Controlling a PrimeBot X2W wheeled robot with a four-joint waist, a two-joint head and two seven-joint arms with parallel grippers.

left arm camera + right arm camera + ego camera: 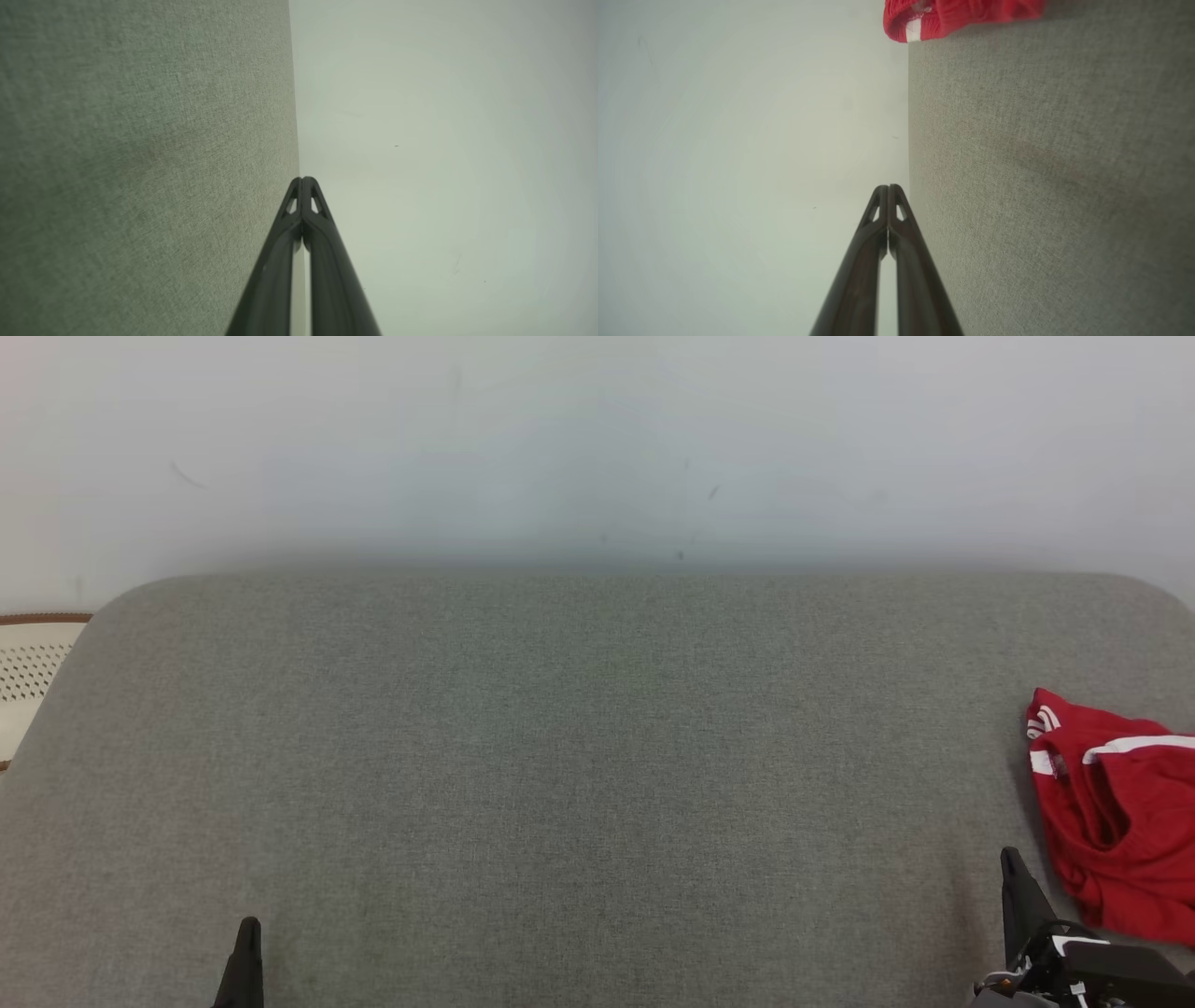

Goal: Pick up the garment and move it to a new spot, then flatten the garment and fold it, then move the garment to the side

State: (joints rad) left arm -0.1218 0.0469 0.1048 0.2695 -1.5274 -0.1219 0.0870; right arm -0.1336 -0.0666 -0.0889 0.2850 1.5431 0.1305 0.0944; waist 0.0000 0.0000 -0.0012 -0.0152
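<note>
Left gripper showed in the head view as one dark tip at the lower left of the frame, and the right gripper as a dark finger at the lower right, both over the grey padded surface. I saw the red garment bunched at the right edge of the frame, white stripes showing, just beside the right gripper and partly cut off by the frame. A white perforated object sat at the far left, with a pale wall across the top.

In the left wrist view I saw that arm's fingers clenched tip to tip with nothing between them, the grey cloth on the left half of the frame and the wall on the right.

In the right wrist view the fingers were likewise pressed together and empty. The garment lay at the top of the frame, on the grey surface at its border with the wall.

I judged that this fitted either a heap waiting to be lifted or a loosely folded piece already set aside. If a grasp was due, I would have parted the fingers first, come down on a thick ridge such as the striped band, and pinched several layers so it would not slip
</note>
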